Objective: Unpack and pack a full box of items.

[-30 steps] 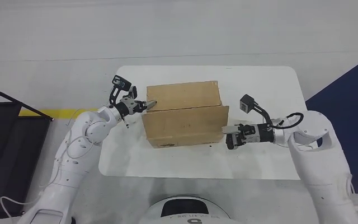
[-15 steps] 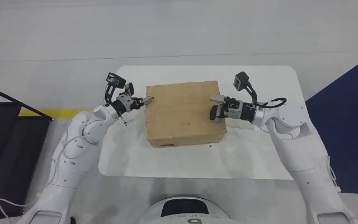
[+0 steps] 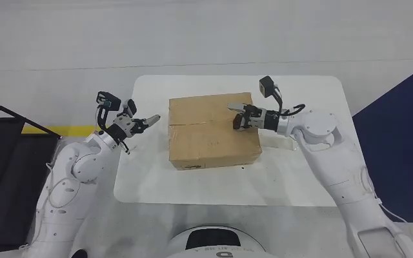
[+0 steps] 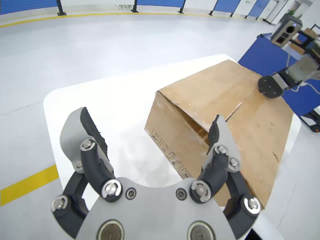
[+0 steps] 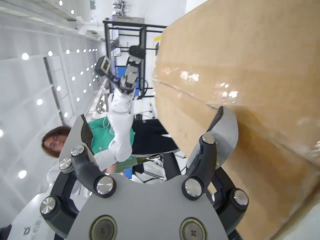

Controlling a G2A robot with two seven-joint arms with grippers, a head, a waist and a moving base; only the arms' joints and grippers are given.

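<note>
Since the top flaps look shut apart from a small gap at the left end, I'd guess the step in hand is pressing the lid flat. Left of the box (image 3: 210, 138), the left pincer (image 3: 148, 120) hangs over the desk (image 3: 297, 180), fingers spread and holding nothing, near the box's left wall but not touching it. The box's seam (image 3: 193, 124) runs left to right across its top. Over the box's right half, the right pincer (image 3: 239, 116) is spread too. One finger seems to rest on the cardboard just beside the seam, the other off the surface. Tip: push straight down, not sideways, or the box could skate. Bracing the left wall with the free pincer would help.
</note>
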